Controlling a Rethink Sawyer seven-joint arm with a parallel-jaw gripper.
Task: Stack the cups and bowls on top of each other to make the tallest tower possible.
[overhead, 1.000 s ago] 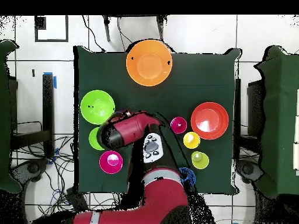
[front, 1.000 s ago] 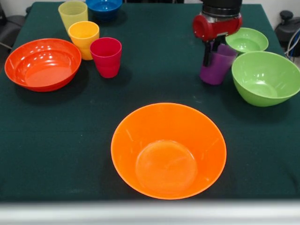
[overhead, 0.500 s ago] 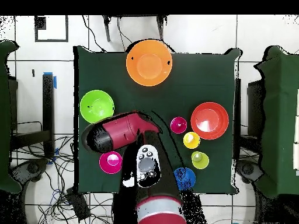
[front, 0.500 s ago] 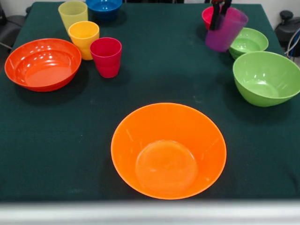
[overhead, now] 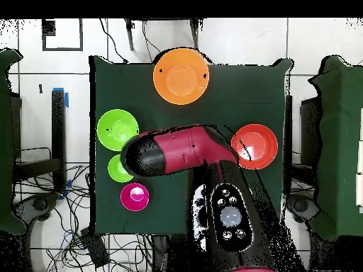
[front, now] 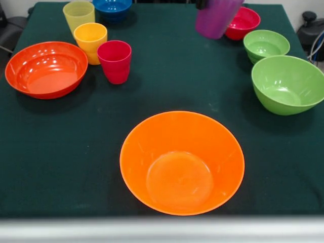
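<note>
The purple ribbed cup (front: 215,17) hangs tilted in the air at the top of the front view, left of the small red-pink bowl (front: 243,23). My gripper (front: 201,4) holds it; only a dark bit shows at the top edge. In the overhead view the red arm (overhead: 177,152) hides the purple cup, but not the small red-pink bowl. The large yellow-orange bowl (front: 182,162) stands empty at the near edge. The small green bowl (front: 266,44) and large green bowl (front: 286,83) stand right. The red-pink cup (front: 115,61), yellow-orange cup (front: 90,41) and pale yellow cup (front: 78,15) stand at the back left.
The wide orange-red bowl (front: 45,68) stands at the left and the small blue bowl (front: 112,7) at the back edge. All things stand singly on the dark green cloth (front: 162,91). In the overhead view the arm covers the cups and the blue bowl.
The purple cup has been lifted off the cloth beside the large green bowl and carried up and leftward in the front view. The arm has swung over the cups in the overhead view.
</note>
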